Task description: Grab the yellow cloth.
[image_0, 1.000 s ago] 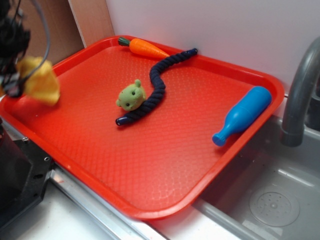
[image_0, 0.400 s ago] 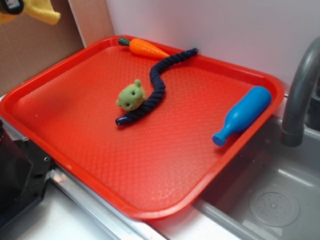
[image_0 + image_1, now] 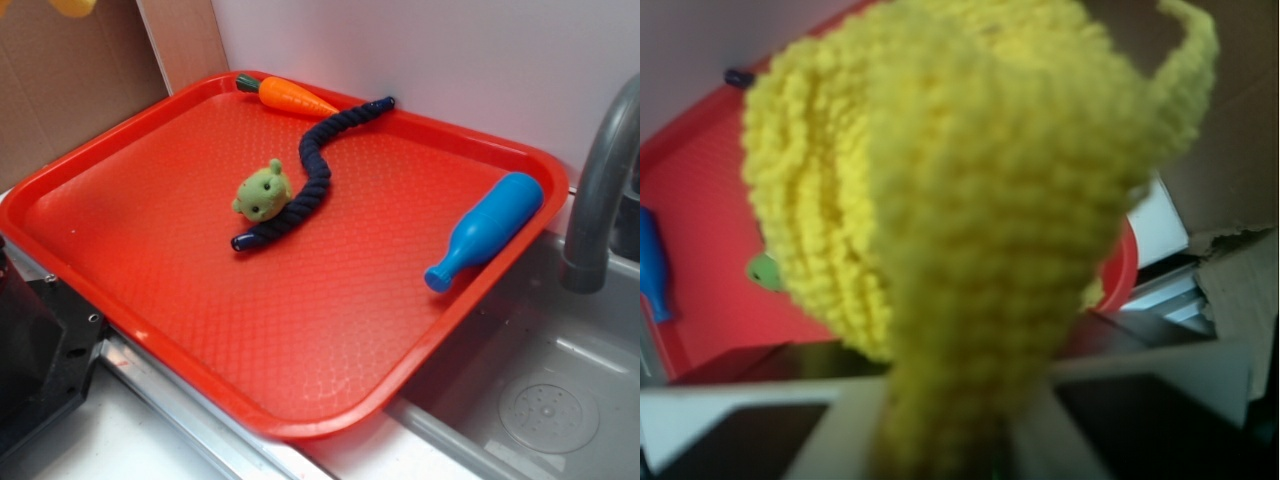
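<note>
The yellow cloth point(image 3: 970, 200) fills most of the wrist view, bunched and hanging, pinched at its lower end between the two fingers of my gripper point(image 3: 950, 440), which is shut on it. In the exterior view only a yellow scrap of the cloth point(image 3: 75, 6) shows at the top left edge, high above the red tray point(image 3: 300, 340); the gripper itself is out of that frame.
On the tray lie a green plush toy point(image 3: 263, 191), a dark blue rope point(image 3: 312, 170), an orange toy carrot point(image 3: 290, 96) and a blue toy bottle point(image 3: 487, 229). A grey faucet point(image 3: 600, 180) and sink point(image 3: 540, 400) are at the right. Cardboard stands at the back left.
The gripper has lifted the yellow cloth from just above the tray's left edge up and out of the top left of the exterior view. The things on the tray have not moved.
</note>
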Action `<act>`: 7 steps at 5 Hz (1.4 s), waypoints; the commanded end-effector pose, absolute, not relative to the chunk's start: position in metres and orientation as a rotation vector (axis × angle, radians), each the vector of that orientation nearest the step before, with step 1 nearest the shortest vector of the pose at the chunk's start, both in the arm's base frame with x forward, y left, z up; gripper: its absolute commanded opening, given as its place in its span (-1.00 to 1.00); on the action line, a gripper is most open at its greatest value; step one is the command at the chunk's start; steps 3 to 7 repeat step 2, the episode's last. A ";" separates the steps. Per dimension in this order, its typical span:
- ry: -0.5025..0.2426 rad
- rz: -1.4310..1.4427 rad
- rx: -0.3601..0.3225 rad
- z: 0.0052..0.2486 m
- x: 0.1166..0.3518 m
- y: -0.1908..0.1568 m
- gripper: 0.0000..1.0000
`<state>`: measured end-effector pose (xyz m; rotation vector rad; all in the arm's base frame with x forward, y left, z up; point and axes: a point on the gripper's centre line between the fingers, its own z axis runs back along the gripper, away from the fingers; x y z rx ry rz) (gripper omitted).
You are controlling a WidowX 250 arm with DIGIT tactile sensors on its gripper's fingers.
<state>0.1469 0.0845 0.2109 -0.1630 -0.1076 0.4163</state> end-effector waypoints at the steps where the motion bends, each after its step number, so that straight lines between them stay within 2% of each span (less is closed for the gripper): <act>1: -0.162 0.347 -0.079 0.211 0.167 0.076 -1.00; 2: -0.180 0.396 -0.095 0.207 0.156 0.088 -1.00; 7: -0.180 0.396 -0.095 0.207 0.156 0.088 -1.00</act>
